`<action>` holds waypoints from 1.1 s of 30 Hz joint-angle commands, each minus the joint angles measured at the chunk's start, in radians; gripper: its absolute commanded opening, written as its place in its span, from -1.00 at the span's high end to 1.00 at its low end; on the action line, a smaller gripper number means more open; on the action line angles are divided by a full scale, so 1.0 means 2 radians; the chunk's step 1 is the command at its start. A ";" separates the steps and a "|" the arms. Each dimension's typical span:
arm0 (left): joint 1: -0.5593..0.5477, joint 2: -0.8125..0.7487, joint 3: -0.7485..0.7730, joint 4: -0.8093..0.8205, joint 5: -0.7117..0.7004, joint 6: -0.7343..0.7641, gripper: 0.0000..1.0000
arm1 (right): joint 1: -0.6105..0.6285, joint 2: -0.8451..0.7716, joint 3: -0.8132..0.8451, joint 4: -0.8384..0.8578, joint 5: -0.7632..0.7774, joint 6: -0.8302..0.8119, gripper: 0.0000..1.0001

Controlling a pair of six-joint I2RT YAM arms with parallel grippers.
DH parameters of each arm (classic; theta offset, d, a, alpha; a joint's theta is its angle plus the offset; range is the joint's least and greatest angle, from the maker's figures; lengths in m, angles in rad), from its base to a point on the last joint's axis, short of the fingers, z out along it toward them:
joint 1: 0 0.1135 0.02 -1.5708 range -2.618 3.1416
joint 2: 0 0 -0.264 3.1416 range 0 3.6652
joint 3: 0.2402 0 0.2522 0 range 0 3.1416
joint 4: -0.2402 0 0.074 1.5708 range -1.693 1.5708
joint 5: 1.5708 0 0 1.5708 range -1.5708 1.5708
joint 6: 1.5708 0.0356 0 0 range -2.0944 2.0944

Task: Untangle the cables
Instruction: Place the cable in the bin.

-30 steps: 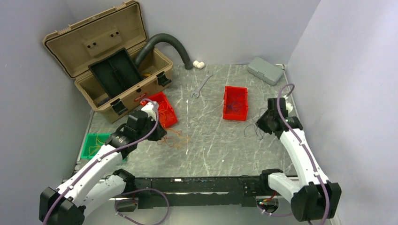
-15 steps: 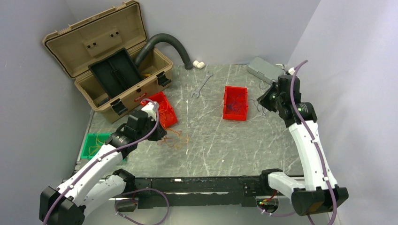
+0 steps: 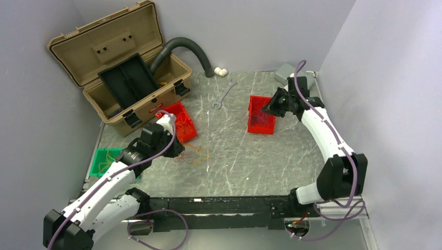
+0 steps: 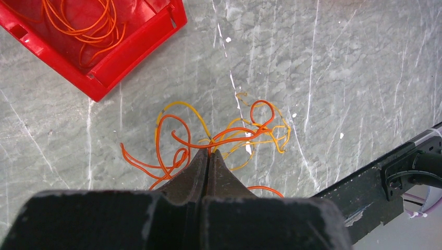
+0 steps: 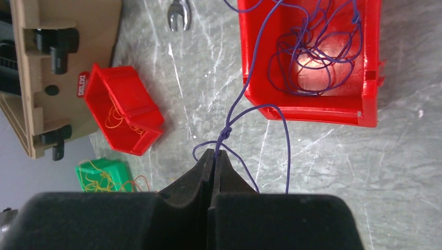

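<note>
Grey marbled tabletop (image 4: 365, 62), smooth, faint sheen. Red rectangular plastic bin (image 5: 312, 107), glossy. Thin orange and yellow cables (image 4: 224, 139), smooth-coated. Silver metal wrench (image 3: 224, 94).

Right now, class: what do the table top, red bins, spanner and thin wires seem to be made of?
Table top: stone or stone-look laminate, grey with white veins. Red bin: moulded plastic, glossy highlights. Spanner: bare metal, silvery shine. Purple wire and orange wires: likely plastic-sheathed, smooth, limply looping.

Marbled grey desk (image 3: 234, 156).
Toolbox (image 3: 130, 78) at 10 o'clock, wrench (image 3: 224, 94) at 12, grey case (image 3: 285, 72) at 1, red bin (image 3: 182, 122) at 9, second red bin (image 3: 260, 114) at 2, green bin (image 3: 104, 161) at 8, orange cables (image 3: 194, 153) near centre.
</note>
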 commanded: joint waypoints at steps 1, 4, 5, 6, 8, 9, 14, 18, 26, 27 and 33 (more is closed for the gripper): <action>-0.002 -0.004 0.010 0.006 0.007 0.003 1.00 | -0.002 0.037 -0.012 0.053 -0.030 0.021 1.00; -0.002 -0.002 0.011 0.008 0.008 0.003 1.00 | -0.005 0.070 -0.009 0.058 -0.012 0.026 1.00; -0.003 -0.001 0.011 0.009 0.008 0.003 1.00 | -0.007 0.083 0.000 0.054 0.003 0.028 1.00; -0.002 0.000 0.011 0.009 0.008 0.003 1.00 | -0.010 0.095 0.006 0.055 0.005 0.029 1.00; -0.003 0.002 0.011 0.012 0.010 0.003 1.00 | -0.017 0.124 0.021 0.062 0.004 0.030 1.00; -0.002 0.004 0.012 0.013 0.011 0.003 1.00 | -0.020 0.138 0.027 0.067 0.003 0.031 1.00; -0.002 0.009 0.010 0.017 0.013 0.002 1.00 | -0.030 0.221 0.077 0.090 -0.008 0.035 1.00; -0.002 0.008 0.009 0.015 0.011 0.002 1.00 | -0.028 0.266 0.123 0.093 0.014 0.020 1.00; -0.003 0.013 0.009 0.015 0.007 0.007 1.00 | 0.042 0.323 0.181 0.048 0.194 -0.040 1.00; -0.002 0.014 0.009 0.016 0.007 0.007 1.00 | 0.051 0.326 0.178 0.048 0.215 -0.041 1.00; -0.002 0.013 0.008 0.015 0.009 0.006 1.00 | 0.088 0.361 0.161 0.051 0.315 -0.043 1.00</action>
